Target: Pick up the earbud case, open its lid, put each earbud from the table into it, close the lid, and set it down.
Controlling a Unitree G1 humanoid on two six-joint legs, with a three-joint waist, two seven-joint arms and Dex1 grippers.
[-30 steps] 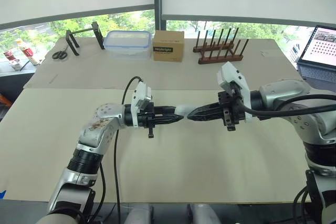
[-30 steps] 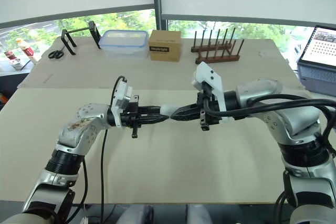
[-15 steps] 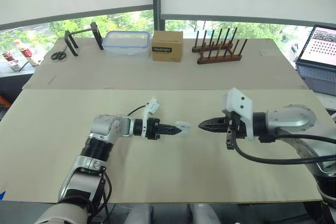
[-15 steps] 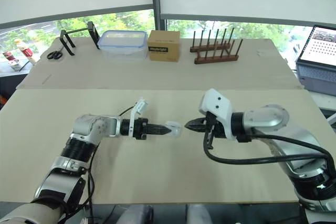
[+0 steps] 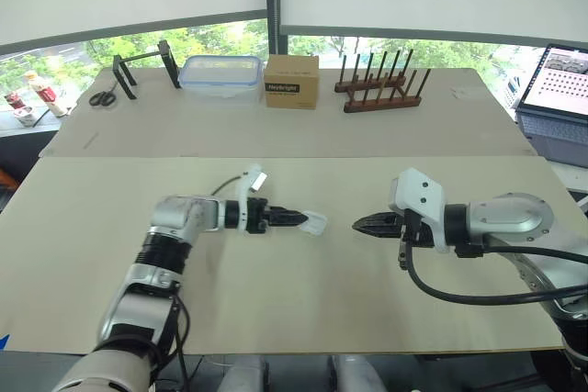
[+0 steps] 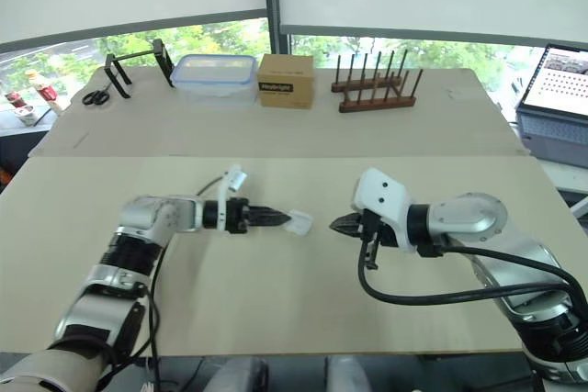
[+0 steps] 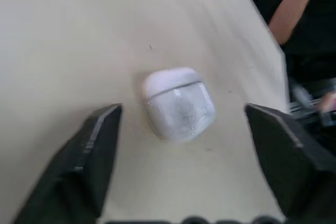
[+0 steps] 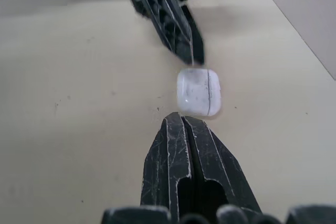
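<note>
Earbud case (image 5: 314, 223) is lying flat on the pale surface (image 5: 276, 309) near its middle, between the two grippers. Its lid seam is reading as closed in both wrist views, so this is looking like the set-down end of the task rather than the loading part. The left gripper (image 5: 299, 219) is pointing low along the surface at the case and is standing open. In its wrist view the two black fingers (image 7: 92, 153) are spreading wide to either side of the case and neither is touching it, which is suggesting that the case is resting on the surface on its own and not being held. The right gripper (image 5: 360, 223) is facing the case from the opposite side, a little apart from it, with its fingers pressing together on nothing. It is probably sitting there because setting the case down needs only one arm, while being near enough to steady the case if called for. The smooth, rounded shell is likely to slide if a finger brushes it, so any pulling away is calling for a straight, level path. The plastic container (image 5: 220, 75), cardboard box (image 5: 292, 80) and wooden rack (image 5: 381, 89) are standing along the far edge, well apart from the work.
</note>
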